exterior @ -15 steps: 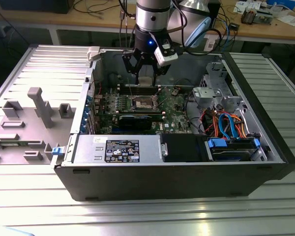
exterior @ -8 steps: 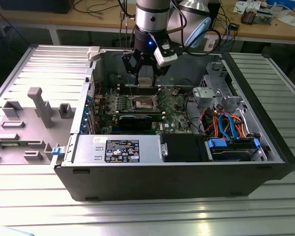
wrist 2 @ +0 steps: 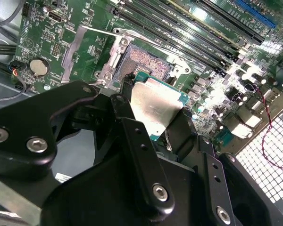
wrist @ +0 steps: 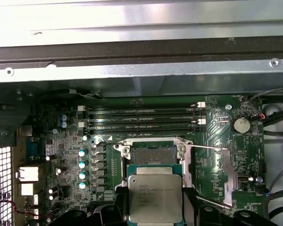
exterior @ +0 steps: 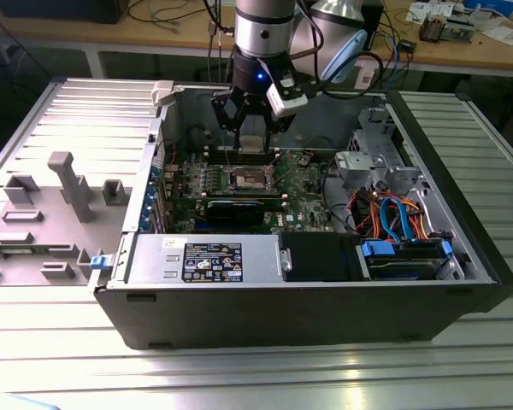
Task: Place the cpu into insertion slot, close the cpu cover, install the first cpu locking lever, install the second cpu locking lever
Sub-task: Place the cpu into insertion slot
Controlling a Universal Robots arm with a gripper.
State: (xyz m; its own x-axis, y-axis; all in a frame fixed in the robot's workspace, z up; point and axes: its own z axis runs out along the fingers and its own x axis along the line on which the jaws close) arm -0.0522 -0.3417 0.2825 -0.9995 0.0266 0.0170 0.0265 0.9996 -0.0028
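While your gripper (exterior: 251, 137) clamps the silvery-grey, flat square cpu (wrist: 155, 200) by two opposite edges, you see the insertion slot (wrist: 152, 154) lying uncovered just beside it.

cpu (wrist: 155, 197) top print: illegible | power supply (exterior: 154, 260) label (exterior: 212, 260): illegible

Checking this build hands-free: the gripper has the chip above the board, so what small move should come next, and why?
Probably ease the cpu down toward the insertion slot, edges kept square to it. The gripper is shut on the cpu, and the slot's dark centre lies open with the cpu apart from it.
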